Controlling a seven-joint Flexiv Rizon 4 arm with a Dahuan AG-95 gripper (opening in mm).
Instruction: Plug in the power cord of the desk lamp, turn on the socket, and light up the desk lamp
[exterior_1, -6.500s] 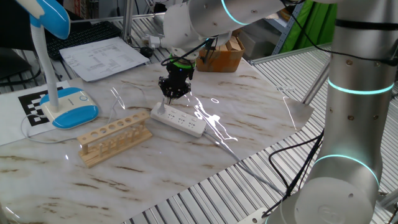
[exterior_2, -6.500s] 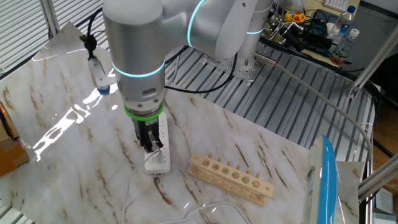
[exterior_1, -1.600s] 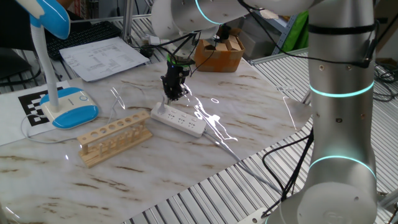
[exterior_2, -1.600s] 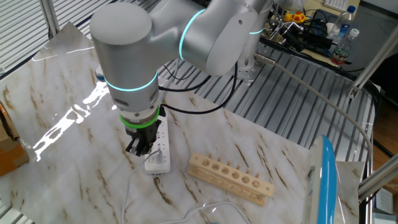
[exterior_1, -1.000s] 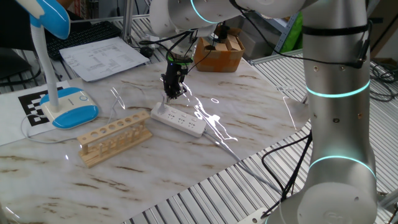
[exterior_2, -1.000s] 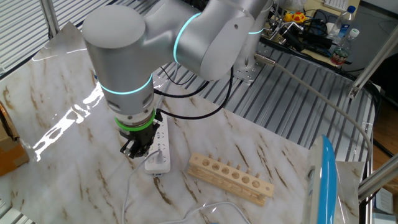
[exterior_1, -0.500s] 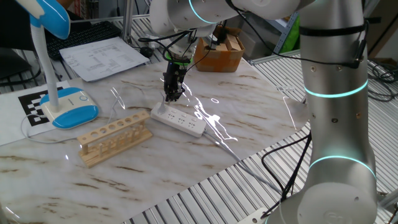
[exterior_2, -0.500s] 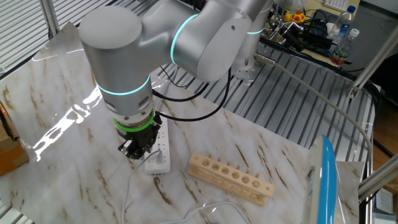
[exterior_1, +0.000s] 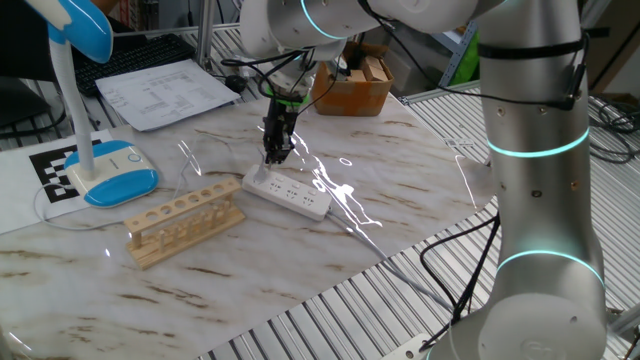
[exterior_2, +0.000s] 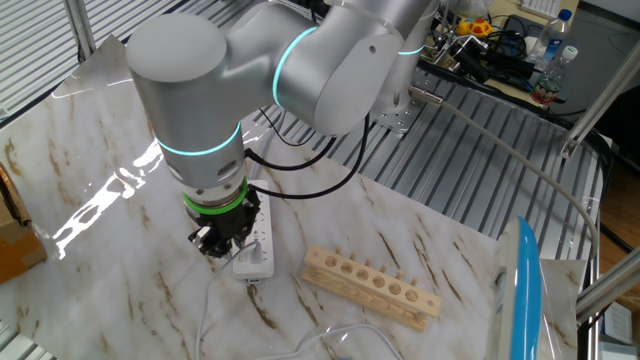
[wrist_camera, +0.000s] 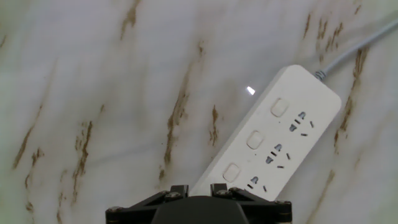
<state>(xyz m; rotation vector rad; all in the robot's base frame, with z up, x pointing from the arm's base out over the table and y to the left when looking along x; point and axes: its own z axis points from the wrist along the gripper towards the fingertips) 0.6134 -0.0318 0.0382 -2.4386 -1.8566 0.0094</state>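
A wooden rack lies between desk lamp and socket; the downward-pointing gripper hovers over the socket's end, its opening unreadable.

1. The desk was white marble with brown veins.
2. The socket was white, with white buttons and dark slots; its cable was pale grey.
3. The desk lamp had a blue head, a white neck and a white base rimmed in blue.
4. The rack was light, bare wood.
5. The arm was silver-grey with glowing cyan rings and a green band above the black gripper.
6. A black-and-white square marker lay by the lamp.
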